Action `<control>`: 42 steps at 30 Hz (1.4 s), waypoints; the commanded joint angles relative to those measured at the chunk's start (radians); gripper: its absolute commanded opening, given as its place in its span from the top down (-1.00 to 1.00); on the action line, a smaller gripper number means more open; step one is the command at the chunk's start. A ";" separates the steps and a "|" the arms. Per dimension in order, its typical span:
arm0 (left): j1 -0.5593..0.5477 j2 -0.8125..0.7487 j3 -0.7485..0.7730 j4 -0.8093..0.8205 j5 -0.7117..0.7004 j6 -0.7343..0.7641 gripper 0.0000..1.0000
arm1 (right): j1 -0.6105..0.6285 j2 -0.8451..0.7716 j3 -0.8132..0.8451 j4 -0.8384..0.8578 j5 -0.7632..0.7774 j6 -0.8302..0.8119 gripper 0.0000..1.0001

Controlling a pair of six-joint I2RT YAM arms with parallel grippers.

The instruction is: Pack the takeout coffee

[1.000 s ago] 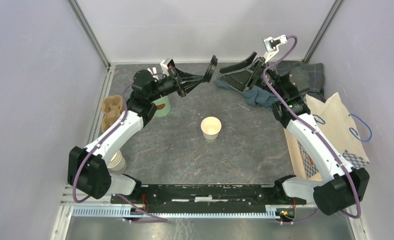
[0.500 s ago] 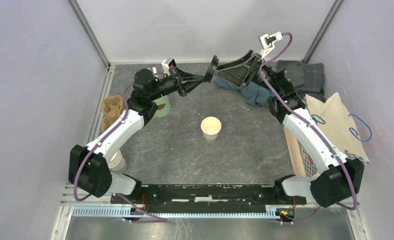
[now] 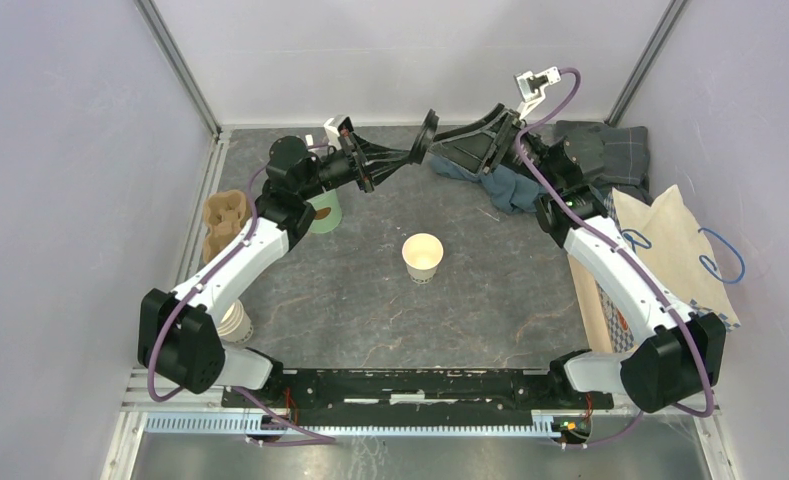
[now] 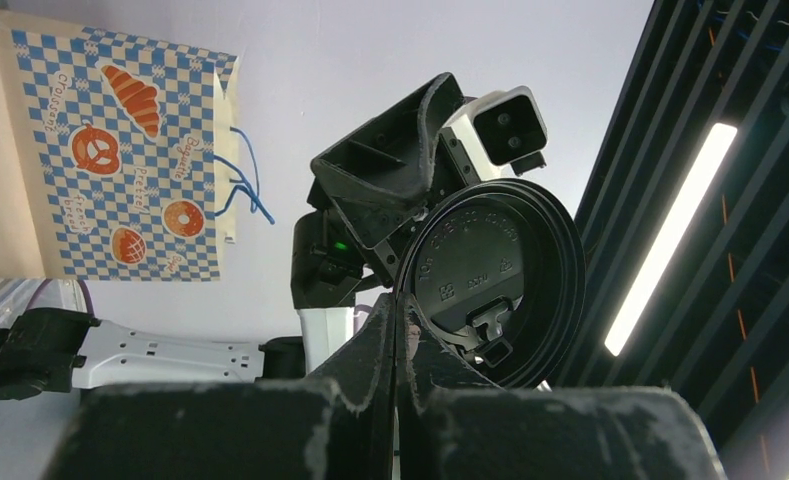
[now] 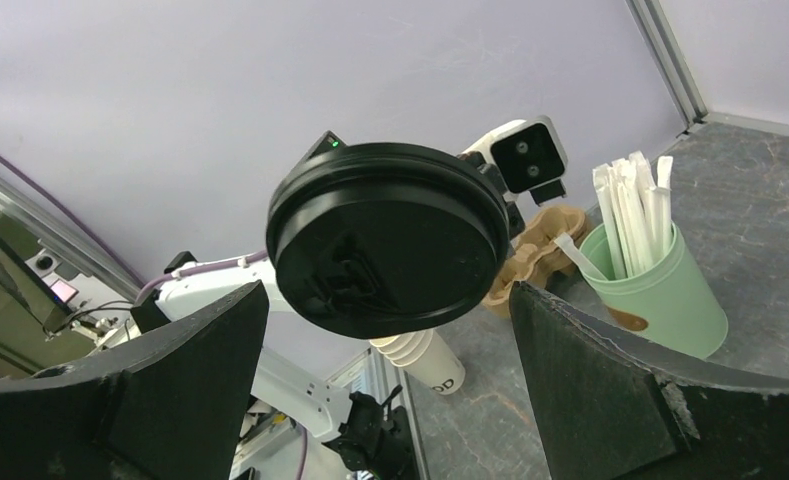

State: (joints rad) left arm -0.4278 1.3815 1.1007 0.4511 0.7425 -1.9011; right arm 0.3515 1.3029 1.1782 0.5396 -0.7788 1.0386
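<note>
A white paper cup [image 3: 422,258] stands lidless and upright at the table's middle. Its round black lid [image 3: 428,136] is up in the air at the back, held on edge. My left gripper [image 3: 415,155] is shut on the lid's rim; in the left wrist view the lid [image 4: 490,280] stands just above the closed fingertips of the left gripper [image 4: 398,310]. My right gripper [image 3: 438,148] is open and faces the lid from the right. In the right wrist view the lid [image 5: 385,250] sits between the spread fingers of the right gripper [image 5: 385,292], not touched by them.
A mint-green mug of white sticks [image 3: 325,212] stands under the left arm. A brown cup carrier [image 3: 222,222] and a stack of cream cups [image 3: 235,322] lie at the left edge. A paper bag [image 3: 670,260] and dark cloths [image 3: 590,160] lie at the right.
My right gripper has moved left toward the lid and now has its open fingers on either side of it. The left gripper and the lid have hardly moved.
</note>
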 commanded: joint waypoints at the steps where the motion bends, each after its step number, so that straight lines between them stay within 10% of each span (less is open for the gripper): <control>1: -0.006 0.004 0.041 0.018 0.025 -0.042 0.96 | 0.011 -0.011 -0.008 0.026 0.007 -0.019 -0.96; 42: -0.008 -0.011 0.027 -0.015 0.052 -0.015 0.96 | 0.059 -0.007 0.002 0.020 0.101 -0.035 -0.91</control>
State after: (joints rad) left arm -0.4297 1.3815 1.1007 0.4267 0.7658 -1.9011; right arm 0.4061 1.3102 1.1683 0.4999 -0.6792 0.9989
